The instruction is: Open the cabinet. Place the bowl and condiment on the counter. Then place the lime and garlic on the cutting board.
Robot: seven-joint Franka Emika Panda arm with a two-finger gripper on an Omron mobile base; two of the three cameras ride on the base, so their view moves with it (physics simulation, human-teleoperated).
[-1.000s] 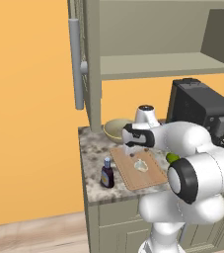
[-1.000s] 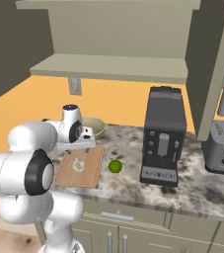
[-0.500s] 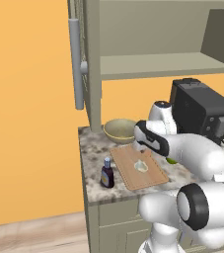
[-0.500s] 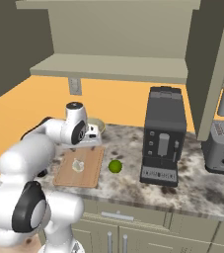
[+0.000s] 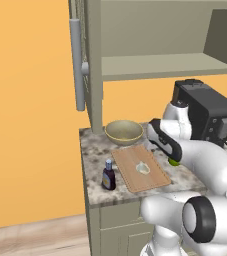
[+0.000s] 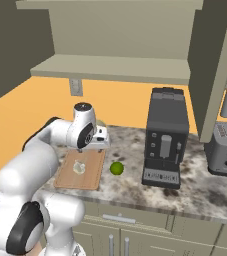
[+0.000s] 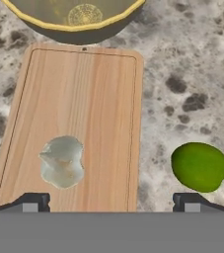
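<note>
Wooden cutting board [image 7: 79, 123] fills the middle of my hand view, with the pale garlic [image 7: 61, 162] lying on it toward the near end. Off the board's right edge I see the green lime [image 7: 199, 166] resting on the mottled stone counter [image 7: 187, 64], just beside the board and not touching it. The bowl [image 7: 74, 17] sits on the counter at the board's far end, its yellowish rim close to the board's short edge.

From the left base view I see the condiment [image 5: 108, 176] bottle standing upright on the counter just left of the board, near the front edge. The cabinet [image 5: 135, 50] door hangs swung out, its inner shelf bare. On the right base view, a black coffee machine [image 6: 166, 137] stands right of the lime and a grey toaster [image 6: 226, 155] farther right.

My gripper [image 7: 111, 201] hovers over the board's near end with its jaws spread wide, holding nothing; the two finger tips [image 7: 30, 201] straddle the garlic and the board's right edge.
</note>
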